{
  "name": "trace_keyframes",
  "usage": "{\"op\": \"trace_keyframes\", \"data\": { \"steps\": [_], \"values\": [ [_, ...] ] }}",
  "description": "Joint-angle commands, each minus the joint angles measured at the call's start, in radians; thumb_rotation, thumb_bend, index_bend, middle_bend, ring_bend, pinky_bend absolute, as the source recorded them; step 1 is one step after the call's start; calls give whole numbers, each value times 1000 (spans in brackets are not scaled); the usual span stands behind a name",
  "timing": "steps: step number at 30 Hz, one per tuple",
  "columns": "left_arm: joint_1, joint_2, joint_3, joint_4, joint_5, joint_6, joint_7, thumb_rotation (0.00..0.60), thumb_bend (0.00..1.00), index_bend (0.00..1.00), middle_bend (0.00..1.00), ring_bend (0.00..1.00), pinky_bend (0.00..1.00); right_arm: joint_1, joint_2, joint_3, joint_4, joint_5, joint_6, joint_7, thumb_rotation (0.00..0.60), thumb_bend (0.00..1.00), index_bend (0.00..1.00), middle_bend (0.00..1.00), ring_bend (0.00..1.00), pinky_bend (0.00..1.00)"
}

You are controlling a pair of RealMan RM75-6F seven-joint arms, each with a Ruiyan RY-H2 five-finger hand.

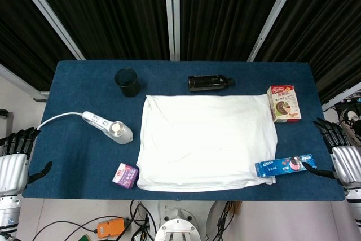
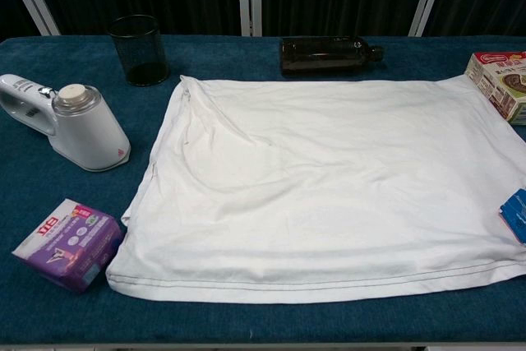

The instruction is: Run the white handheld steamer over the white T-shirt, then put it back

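Nearest, a purple packet (image 2: 67,242) is lying beside the white T-shirt (image 2: 329,187), the white handheld steamer (image 2: 78,125) sitting left of it. Only the head view is showing the left hand (image 1: 14,159) and right hand (image 1: 341,159), both empty, fingers spread, flanking the blue table (image 1: 73,139). Farther back, a dark cup (image 2: 140,48) is standing beside a lying bottle (image 2: 329,53).

My left hand (image 1: 14,159) hangs low at my left side, fingers apart and pointing forward, thumb out, holding nothing. My right hand (image 1: 341,153) mirrors it at my right side, fingers spread, thumb angled inward, also holding nothing.
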Motion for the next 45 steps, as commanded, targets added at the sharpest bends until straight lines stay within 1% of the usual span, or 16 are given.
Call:
{"op": "trace_keyframes", "data": {
  "steps": [1,5,8,12,14,16,18,20,24,29,32,34,37,41,45],
  "values": [
    [-4,6,-10,-7,12,-17,14,600,162,115,70,7,0,-1,6,4,-5,4,6,5,600,271,0,78,0,33],
    [-47,27,-43,-19,34,-69,40,600,162,115,102,23,0,-7,23,12,-13,5,26,5,600,271,0,78,0,22],
    [-114,56,-75,-31,41,-157,88,600,162,121,109,29,0,-13,37,14,-25,-1,44,-7,600,271,0,77,0,5],
    [-236,92,-124,-34,15,-338,151,600,140,131,109,30,0,-18,46,13,-37,-1,49,-17,600,271,0,76,0,5],
    [-303,100,-146,-20,-19,-450,171,600,119,157,118,34,0,-18,44,12,-38,2,43,-16,600,271,0,76,0,4],
    [-364,92,-163,14,-49,-547,198,600,100,184,141,47,0,-16,39,10,-37,8,32,-18,600,271,0,76,0,4],
    [-413,74,-177,49,-81,-623,223,600,88,202,152,55,0,-14,35,9,-38,13,21,-22,600,271,0,76,0,4],
    [-448,53,-186,80,-101,-670,247,599,83,209,158,60,0,-12,33,9,-41,19,13,-27,600,271,0,75,0,4],
    [-491,23,-190,116,-132,-724,288,592,81,227,192,85,0,-11,34,11,-50,29,4,-37,600,272,0,75,0,3],
    [-528,-15,-184,153,-161,-769,334,592,81,275,227,109,0,-4,34,15,-60,36,-11,-50,600,272,0,76,0,3],
    [-550,-37,-174,177,-187,-798,379,569,81,287,252,132,0,1,34,16,-67,37,-20,-60,600,272,0,76,0,3],
    [-561,-52,-165,189,-205,-809,423,553,81,307,252,133,0,4,35,17,-70,39,-26,-64,600,271,0,76,0,3],
    [-571,-70,-154,200,-237,-813,480,545,81,333,269,154,0,6,34,18,-71,45,-32,-65,600,271,0,76,0,3],
    [-582,-88,-142,206,-277,-816,536,499,81,345,291,179,0,11,33,19,-70,50,-44,-64,600,271,0,76,0,3],
    [-597,-122,-133,234,-312,-820,578,494,81,344,299,183,0,16,29,19,-67,51,-54,-64,600,271,0,76,0,3]
  ]
}}
